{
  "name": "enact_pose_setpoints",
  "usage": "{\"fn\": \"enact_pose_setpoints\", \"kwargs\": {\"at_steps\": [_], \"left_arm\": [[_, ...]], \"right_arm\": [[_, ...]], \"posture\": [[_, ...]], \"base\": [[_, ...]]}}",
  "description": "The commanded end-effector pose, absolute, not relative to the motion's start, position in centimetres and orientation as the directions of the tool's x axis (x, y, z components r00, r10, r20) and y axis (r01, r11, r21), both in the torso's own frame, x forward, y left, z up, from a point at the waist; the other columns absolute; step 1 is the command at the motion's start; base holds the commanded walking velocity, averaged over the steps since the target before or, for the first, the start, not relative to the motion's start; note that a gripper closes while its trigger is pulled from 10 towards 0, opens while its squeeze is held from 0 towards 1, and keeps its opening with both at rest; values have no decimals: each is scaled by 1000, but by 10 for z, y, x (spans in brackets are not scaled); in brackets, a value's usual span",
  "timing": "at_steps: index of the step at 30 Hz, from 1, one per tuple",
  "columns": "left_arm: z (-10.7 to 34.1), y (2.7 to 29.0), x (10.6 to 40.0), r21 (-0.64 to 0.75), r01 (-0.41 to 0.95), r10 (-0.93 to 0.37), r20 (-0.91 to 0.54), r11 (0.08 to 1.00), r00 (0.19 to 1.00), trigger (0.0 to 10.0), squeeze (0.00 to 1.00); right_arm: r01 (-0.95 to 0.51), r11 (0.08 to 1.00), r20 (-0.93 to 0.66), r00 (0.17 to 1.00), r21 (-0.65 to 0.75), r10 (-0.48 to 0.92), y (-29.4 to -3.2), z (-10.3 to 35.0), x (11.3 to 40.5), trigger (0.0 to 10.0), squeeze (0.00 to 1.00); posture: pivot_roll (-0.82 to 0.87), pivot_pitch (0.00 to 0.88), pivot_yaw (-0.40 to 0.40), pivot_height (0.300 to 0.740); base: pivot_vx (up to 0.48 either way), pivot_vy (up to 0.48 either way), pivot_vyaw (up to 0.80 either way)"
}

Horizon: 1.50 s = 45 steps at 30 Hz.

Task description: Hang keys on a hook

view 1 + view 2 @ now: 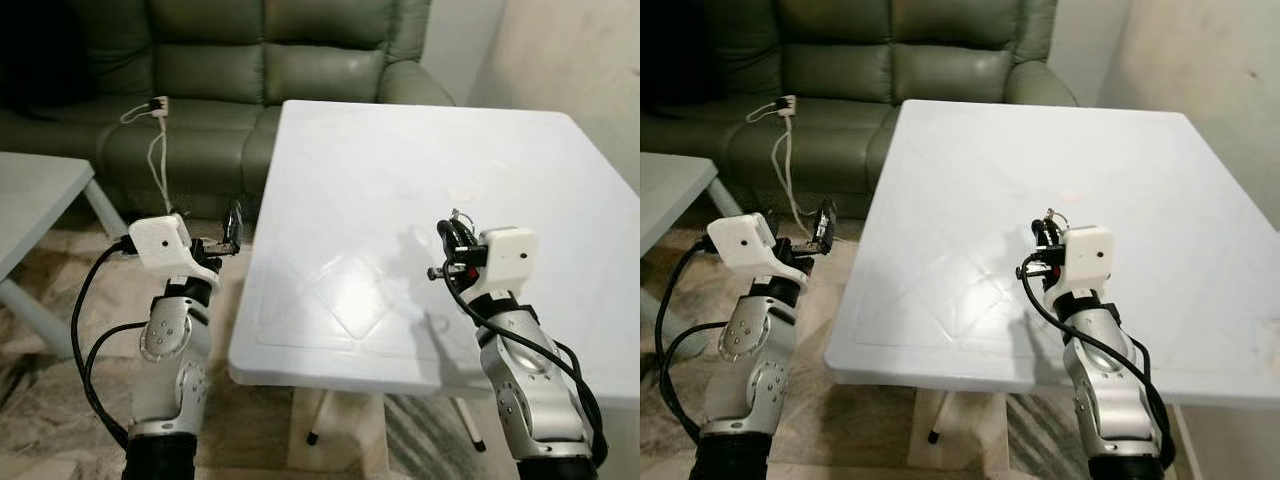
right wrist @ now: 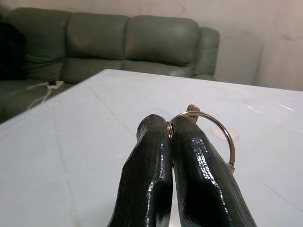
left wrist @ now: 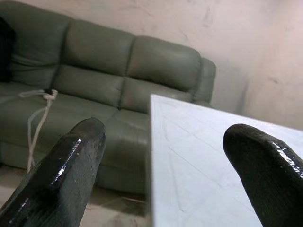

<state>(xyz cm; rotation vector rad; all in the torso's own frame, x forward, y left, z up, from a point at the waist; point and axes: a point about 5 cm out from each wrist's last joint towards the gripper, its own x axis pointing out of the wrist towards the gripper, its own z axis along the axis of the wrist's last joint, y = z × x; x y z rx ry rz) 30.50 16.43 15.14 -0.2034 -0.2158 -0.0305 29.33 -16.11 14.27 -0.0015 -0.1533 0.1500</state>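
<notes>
Now, right hand (image 2: 168, 130) pinching key ring (image 2: 222, 137) upright over white table (image 1: 400, 180) (ring above fingertips), left hand (image 3: 161, 142) spread open.

The white desk (image 1: 400, 190) lies bare from its near edge toward 12 o'clock, giving open passage above its top. At 11 o'clock the green sofa (image 1: 250, 70), with a white cable (image 1: 155, 150) draped over its seat, closes the far side. At 9 o'clock a second pale table (image 1: 35, 195) stands across a floor gap from the desk.
</notes>
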Motion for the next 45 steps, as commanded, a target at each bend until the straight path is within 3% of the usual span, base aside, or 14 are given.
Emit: {"fn": "enact_pose_setpoints", "kwargs": {"at_steps": [1,16,24,35,45], "left_arm": [[155,164,309,-197,48,-1,228,979,974,10000,0],[159,160,316,-164,72,-27,260,984,965,10000,0],[154,160,315,-179,37,6,235,983,972,10000,0],[154,159,313,-184,60,-15,235,981,972,10000,0],[159,162,315,-229,5,53,244,973,968,10000,0]], "right_arm": [[-131,991,165,977,-25,133,-163,145,296,10000,0],[-129,990,189,973,-51,136,-160,148,304,10000,0],[-138,989,190,971,-62,147,-159,148,304,10000,0],[-161,984,176,969,-79,173,-158,148,305,10000,0],[-167,982,187,966,-88,181,-154,152,310,10000,0]], "posture": [[-41,0,-30,740],[-38,0,-31,740],[-25,0,-44,740],[1,0,-67,740],[6,3,-76,740]], "base": [[0,0,-756],[0,0,-762],[0,-460,-763],[0,0,-763],[0,0,-763]]}}
